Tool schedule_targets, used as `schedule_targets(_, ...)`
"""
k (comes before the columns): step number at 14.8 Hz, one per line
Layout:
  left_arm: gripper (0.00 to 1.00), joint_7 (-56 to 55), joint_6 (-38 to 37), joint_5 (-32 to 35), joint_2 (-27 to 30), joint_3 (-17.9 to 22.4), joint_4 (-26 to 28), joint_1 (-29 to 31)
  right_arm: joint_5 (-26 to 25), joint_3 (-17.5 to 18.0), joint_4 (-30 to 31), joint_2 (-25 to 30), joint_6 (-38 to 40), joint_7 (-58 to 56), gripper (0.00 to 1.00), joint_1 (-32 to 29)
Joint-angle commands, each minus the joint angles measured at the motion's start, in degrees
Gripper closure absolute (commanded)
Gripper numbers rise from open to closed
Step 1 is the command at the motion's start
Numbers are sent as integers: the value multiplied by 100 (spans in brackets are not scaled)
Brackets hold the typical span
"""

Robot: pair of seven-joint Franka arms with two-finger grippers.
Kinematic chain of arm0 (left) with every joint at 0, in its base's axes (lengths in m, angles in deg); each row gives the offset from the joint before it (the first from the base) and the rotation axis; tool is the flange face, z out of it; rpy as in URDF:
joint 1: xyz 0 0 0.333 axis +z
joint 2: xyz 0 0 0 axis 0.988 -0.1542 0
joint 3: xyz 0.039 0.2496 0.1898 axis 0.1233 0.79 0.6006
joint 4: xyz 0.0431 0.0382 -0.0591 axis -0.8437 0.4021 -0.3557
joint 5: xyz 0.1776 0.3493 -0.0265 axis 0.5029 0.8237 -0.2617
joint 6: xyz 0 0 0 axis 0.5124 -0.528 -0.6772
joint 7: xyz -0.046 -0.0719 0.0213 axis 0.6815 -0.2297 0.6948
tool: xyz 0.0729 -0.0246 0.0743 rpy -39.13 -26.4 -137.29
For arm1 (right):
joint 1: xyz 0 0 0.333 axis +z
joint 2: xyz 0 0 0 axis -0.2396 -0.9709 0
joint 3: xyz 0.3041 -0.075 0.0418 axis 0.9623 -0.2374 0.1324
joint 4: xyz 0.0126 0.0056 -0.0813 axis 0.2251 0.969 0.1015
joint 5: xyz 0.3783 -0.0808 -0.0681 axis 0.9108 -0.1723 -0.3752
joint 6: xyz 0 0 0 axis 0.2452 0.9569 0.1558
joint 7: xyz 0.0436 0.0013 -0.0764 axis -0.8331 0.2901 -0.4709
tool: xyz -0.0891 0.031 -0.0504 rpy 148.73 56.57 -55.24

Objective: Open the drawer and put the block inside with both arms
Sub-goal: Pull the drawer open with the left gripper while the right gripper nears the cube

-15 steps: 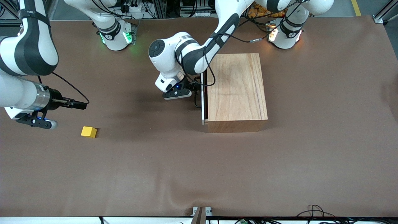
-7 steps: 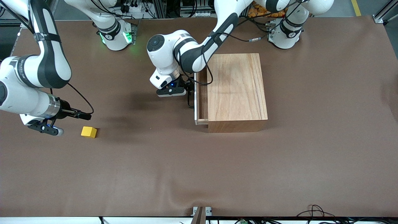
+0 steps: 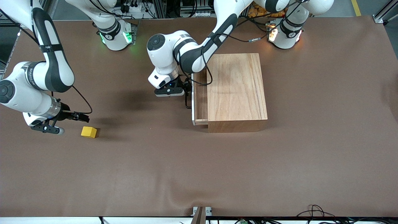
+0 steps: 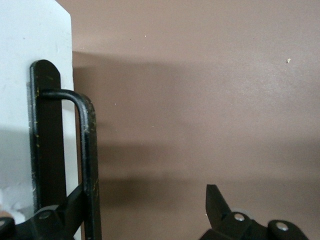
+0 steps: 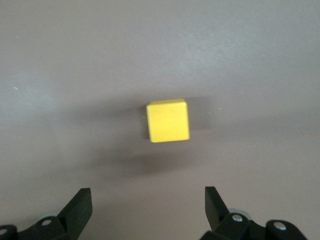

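The left arm reaches from its base across the wooden box (image 3: 237, 88) and bends down at the drawer (image 3: 199, 99), which stands partly pulled out toward the right arm's end. The left gripper (image 4: 145, 212) has its fingers spread wide, one hooked inside the black handle (image 4: 89, 165). The right gripper (image 5: 147, 207) hovers wide open and empty, well above the table (image 3: 199, 174) just beside the yellow block (image 3: 89, 132).

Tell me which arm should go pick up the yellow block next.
Right. The right gripper hangs open just beside the block, which lies free on the table. The left gripper is at the drawer handle, one finger hooked behind it.
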Motion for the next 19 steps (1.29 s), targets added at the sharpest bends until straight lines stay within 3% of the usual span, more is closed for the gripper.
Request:
schedule_targets(1,0,37,355,-101,-254,-41,-204,-11,-29,91,67,-271,-192,-239,0,-20)
schedule_targets(6,0,37,443,-118,-210,-120,-371,-11,-29,91,434,-492,-1201,-943,0,-90)
schedule_targets(10,0,37,557,-127,-219,-138,-547,-11,-29,91,981,-597,-2704,-1556,0,-178)
schedule_targets(16,0,37,698,-127,-228,-199,-582,-11,23,91,867,-1071,-3269,-1700,0,-292)
schedule_targets(19,0,28,95,-118,122,-182,-565,-11,41,91,718,-1256,-3269,-1691,0,-398)
